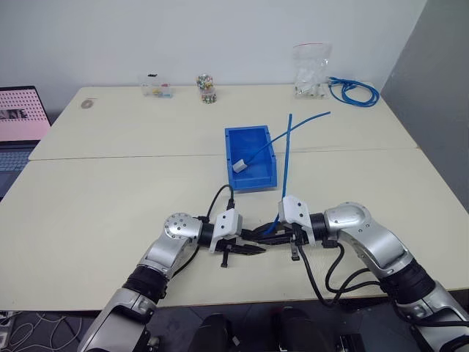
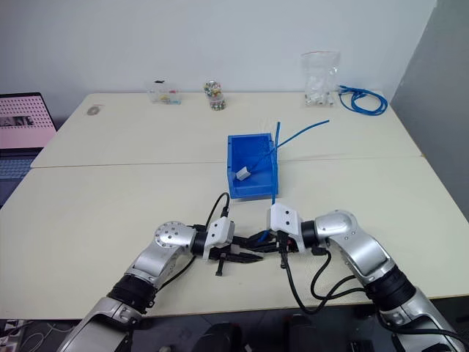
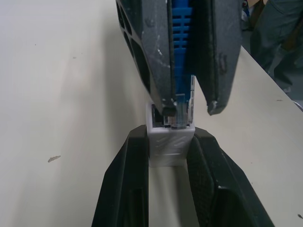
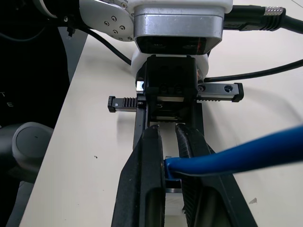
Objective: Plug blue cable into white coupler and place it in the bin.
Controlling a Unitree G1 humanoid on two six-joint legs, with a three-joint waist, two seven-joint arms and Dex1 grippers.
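Grippers meet tip to tip low over the worktop's (image 1: 110,191) near edge: the left gripper (image 3: 169,144) is clenched on the white coupler (image 3: 169,144), and the right gripper (image 4: 169,172) grasps the blue cable (image 1: 286,158) just behind its clear plug (image 3: 182,111). The plug sits at the coupler's socket. Beyond them stands the bin (image 1: 250,137), holding another blue lead with a white piece.

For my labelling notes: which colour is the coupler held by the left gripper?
White coupler, clearest in the left wrist view.
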